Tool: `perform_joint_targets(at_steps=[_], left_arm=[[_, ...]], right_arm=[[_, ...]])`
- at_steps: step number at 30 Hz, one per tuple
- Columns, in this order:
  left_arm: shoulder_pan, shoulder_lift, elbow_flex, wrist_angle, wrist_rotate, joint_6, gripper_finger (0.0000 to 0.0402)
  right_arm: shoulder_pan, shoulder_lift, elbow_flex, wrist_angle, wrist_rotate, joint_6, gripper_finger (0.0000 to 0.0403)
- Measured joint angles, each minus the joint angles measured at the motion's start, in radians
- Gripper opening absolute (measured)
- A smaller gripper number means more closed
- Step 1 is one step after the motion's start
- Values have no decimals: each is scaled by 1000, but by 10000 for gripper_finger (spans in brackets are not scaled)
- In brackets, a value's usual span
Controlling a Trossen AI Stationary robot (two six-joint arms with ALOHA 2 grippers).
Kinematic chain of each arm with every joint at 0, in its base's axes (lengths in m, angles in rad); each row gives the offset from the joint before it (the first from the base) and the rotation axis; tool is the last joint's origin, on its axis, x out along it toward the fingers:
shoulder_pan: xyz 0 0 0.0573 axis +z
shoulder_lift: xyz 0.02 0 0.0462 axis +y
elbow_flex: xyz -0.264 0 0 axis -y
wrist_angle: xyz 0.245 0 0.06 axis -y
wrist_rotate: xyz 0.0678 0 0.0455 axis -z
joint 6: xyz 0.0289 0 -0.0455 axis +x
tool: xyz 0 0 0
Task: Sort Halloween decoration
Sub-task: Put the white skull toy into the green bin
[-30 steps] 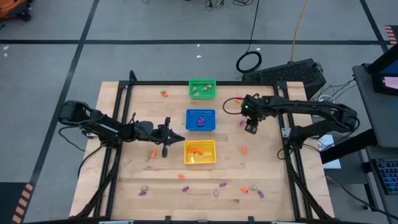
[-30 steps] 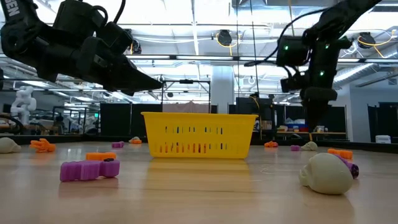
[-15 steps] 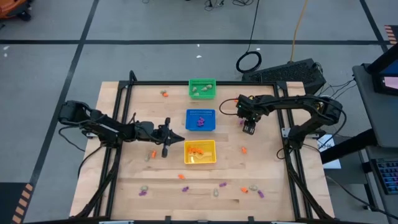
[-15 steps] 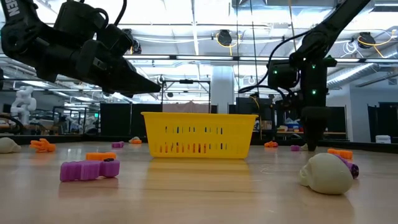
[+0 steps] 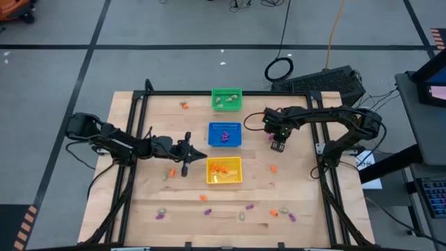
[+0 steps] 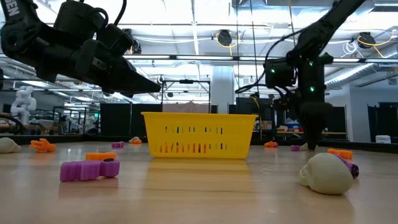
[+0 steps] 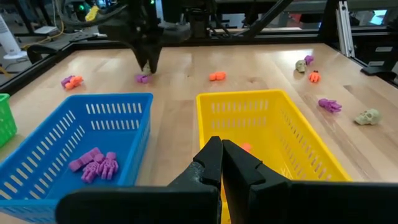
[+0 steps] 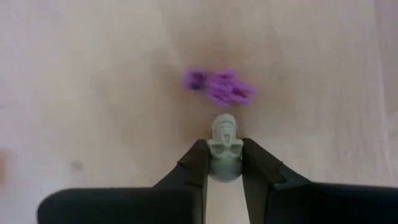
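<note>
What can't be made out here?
- Yellow basket contents: low view, wall slats hide them.
- Green basket contents: high view, too small to identify.
- Pale figure lower part: right wrist view, right gripper fingers cover it.
- Blue basket: left wrist view, bottom edge crops it.

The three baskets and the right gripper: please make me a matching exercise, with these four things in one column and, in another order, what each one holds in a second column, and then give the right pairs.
Column 1:
1. green basket
2. blue basket
3. yellow basket
4. right gripper

Column 2:
A. purple trinkets
B. one pale figure, pinched between its fingers
C. pale trinkets
D. orange trinkets

Pairs: 1-C, 2-A, 3-D, 4-B
</note>
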Motion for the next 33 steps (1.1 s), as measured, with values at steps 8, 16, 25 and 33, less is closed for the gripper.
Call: perform_joint_targets(at_steps=[8, 16, 25, 33], left_arm=[[0, 0, 0, -1, 0, 1, 10], [-1, 0, 0, 10, -2, 1, 10], [-1, 0, 1, 8, -2, 1, 10], [-1, 0, 1, 9, -2, -9, 10]], right_arm=[[77, -3, 145, 4, -103, 11, 37], [113, -4, 339, 36, -99, 22, 37], [14, 155, 615, 68, 8, -38, 38], [-110, 446, 846, 60, 4, -133, 38]])
